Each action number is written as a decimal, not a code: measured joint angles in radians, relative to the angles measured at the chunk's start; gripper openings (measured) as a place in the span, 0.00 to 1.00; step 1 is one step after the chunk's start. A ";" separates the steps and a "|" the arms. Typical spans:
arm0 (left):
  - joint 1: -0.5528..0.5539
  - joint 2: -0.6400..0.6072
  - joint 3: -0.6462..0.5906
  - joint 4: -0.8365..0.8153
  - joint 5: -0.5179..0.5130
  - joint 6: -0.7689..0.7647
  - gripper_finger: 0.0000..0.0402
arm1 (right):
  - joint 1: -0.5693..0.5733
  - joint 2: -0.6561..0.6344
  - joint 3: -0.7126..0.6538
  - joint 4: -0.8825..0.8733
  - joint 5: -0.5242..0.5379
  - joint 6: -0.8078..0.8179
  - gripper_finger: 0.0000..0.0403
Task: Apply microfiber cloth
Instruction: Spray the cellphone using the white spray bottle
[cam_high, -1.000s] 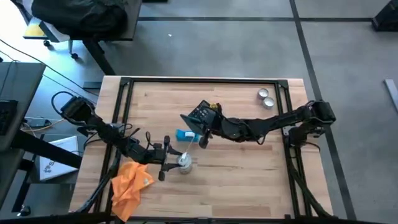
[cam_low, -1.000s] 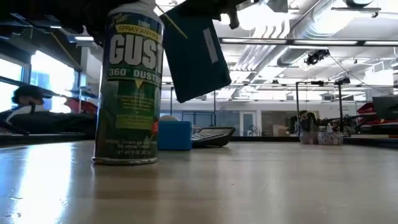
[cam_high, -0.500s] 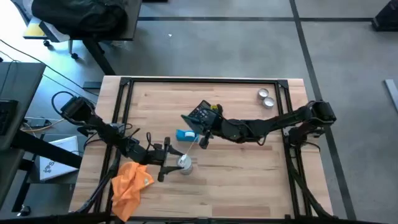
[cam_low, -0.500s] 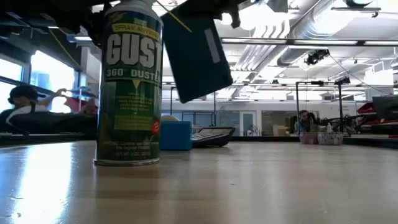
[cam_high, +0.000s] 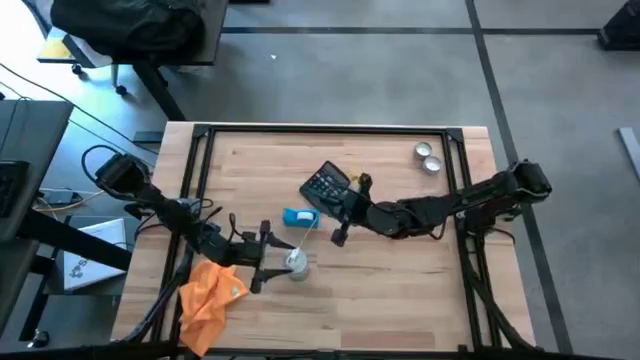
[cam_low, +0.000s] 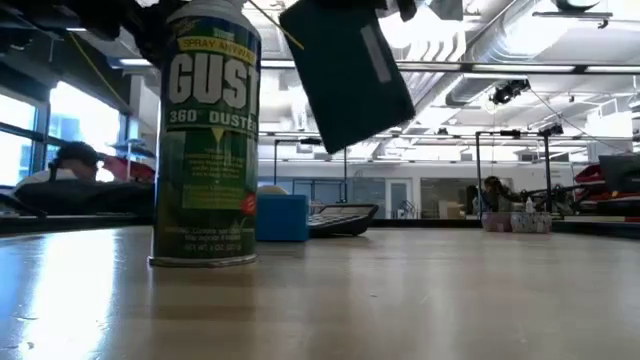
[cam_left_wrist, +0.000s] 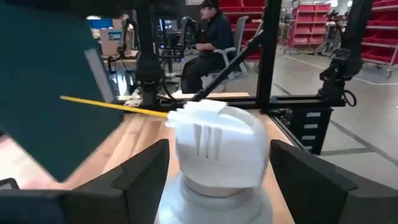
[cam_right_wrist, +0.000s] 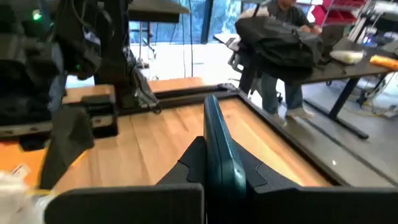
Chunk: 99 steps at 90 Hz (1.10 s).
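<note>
the wooden surface (cam_high: 400, 280) carries everything, with both dark arms reaching in from its sides. the microfiber cloth (cam_high: 210, 295) lies crumpled near the front left edge, touched by neither arm. just beside it, the left gripper (cam_high: 283, 262) has its jaws set around a green duster can (cam_low: 205, 140) that stands upright, its white cap (cam_left_wrist: 214, 146) between the fingers (cam_left_wrist: 140, 180). the right gripper (cam_high: 338, 222) hovers over the middle, jaws clamped on a thin dark teal card (cam_right_wrist: 217, 152) held off the surface. behind it lie a black calculator (cam_high: 325, 183), a small blue box (cam_high: 299, 216) and two small round tins (cam_high: 428, 158) at the far right.
</note>
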 joint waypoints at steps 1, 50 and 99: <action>0.005 0.000 0.000 0.000 0.007 -0.003 0.63 | 0.002 0.000 -0.001 -0.004 0.000 0.006 0.00; 0.006 0.000 0.037 -0.015 0.068 -0.033 0.62 | 0.028 0.000 -0.002 -0.070 0.036 0.047 0.00; 0.042 0.000 0.037 -0.048 0.032 -0.035 0.62 | -0.152 0.001 -0.004 0.044 -0.182 -0.057 0.00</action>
